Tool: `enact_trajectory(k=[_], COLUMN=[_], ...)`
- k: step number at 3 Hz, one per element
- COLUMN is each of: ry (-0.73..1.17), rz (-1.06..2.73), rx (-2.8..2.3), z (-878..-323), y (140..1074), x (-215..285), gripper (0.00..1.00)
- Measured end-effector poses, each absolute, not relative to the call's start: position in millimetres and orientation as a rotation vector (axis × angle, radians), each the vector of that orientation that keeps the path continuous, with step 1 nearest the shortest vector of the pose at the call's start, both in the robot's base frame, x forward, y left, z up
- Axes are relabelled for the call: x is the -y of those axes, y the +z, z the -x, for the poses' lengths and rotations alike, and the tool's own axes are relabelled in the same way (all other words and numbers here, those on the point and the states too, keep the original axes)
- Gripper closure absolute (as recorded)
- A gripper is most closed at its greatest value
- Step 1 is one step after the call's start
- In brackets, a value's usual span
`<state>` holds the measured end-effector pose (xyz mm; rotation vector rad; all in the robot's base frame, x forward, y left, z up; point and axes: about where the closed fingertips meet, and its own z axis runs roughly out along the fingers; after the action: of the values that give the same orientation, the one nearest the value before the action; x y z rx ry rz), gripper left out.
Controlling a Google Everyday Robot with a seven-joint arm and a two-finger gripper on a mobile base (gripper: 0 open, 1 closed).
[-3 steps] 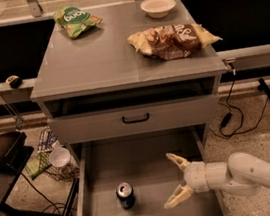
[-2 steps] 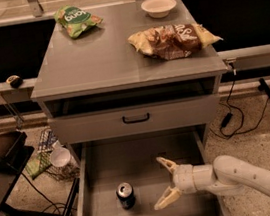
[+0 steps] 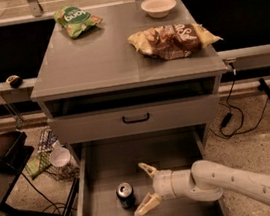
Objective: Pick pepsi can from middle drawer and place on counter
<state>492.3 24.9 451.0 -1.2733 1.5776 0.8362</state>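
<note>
Arm (image 3: 248, 186) low, jaws wide beside pepsi can (image 3: 125, 194)

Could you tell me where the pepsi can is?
In the camera view, the dark-blue pepsi can stands on the grey middle drawer's floor, just left of the open white gripper.

pepsi can (image 3: 126, 195) in middle drawer (image 3: 132, 160); gripper (image 3: 139, 189) just right of it.

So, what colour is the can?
Dark-blue soda can, silver top, camera view; open pincer beside it.
</note>
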Motion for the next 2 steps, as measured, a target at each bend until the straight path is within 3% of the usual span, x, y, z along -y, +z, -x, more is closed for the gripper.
enact_trajectory(k=[1, 2], ry=[0.871, 0.897], rz=[1.28, 1.315], rx=[-1.565, -1.55], z=[-485.5, -485.3], y=[446.1, 433.9], x=[-49.4, -69.1], gripper=[0.0, 0.14])
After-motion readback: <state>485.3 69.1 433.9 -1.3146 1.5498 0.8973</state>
